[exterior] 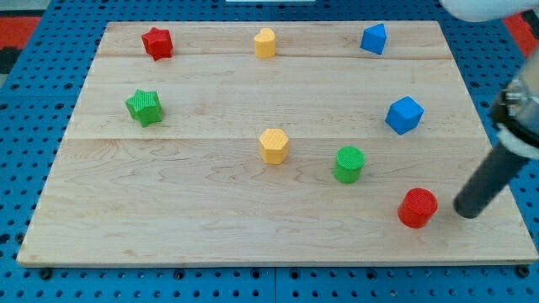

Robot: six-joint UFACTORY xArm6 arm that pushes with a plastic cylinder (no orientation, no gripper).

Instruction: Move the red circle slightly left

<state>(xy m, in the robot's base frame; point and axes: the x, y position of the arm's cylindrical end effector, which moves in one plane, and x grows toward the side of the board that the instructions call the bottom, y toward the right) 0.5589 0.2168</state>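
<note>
Nearest the view's bottom edge sits the red circle [418, 207], a short ribbed cylinder on the wooden board [210, 219], in the board's lower right part. It stands a short way in from the board's bottom edge and somewhat further in from its right edge. My tip [466, 209] is just to the circle's right, at about the same level, with a narrow strip of bare wood between them; I cannot tell for certain that they are apart rather than barely touching. The rod slants up toward the view's right. No hand or jaw is fitted, so it is neither wide, narrow nor holding anything.

Left of the red circle, wood runs bare along the whole bottom strip to the board's left edge. The closest neighbour is the green circle [349, 164], up and to the left, near but not touching. The yellow hexagon [274, 146] stands further left of that, around the board's middle. The blue block [404, 114], many-sided, stands above the red circle, well apart.

Along the top edge: red star [157, 42] at the left, a yellow block [265, 42] at the middle, a second blue block [374, 39] toward the right. The green star [144, 107] stands near the left edge.

A blue pegboard [25, 118] surrounds the board on all sides. No writing, brand or label is readable anywhere.
</note>
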